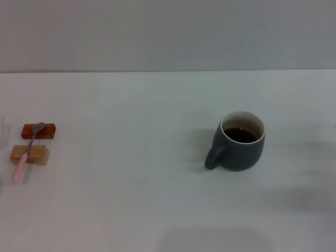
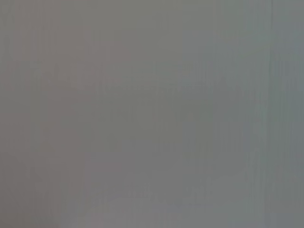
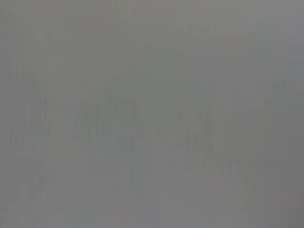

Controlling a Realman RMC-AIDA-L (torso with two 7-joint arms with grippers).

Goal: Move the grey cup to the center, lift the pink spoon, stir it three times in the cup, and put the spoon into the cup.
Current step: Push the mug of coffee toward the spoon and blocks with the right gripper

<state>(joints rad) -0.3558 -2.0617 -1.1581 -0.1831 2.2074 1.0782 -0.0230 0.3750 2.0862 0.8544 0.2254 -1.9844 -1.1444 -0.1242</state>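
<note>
The grey cup (image 1: 239, 142) stands upright on the white table (image 1: 131, 199), right of the middle. Its handle points to the front left and dark brown liquid fills it. The pink spoon (image 1: 27, 151) lies at the far left, propped across two small blocks, its metal bowl on the far block and its pink handle pointing to the front. Neither gripper shows in the head view. Both wrist views show only plain grey, with no fingers and no objects.
A red-brown block (image 1: 47, 130) and a tan block (image 1: 38, 154) lie under the spoon. A grey wall runs along the table's far edge.
</note>
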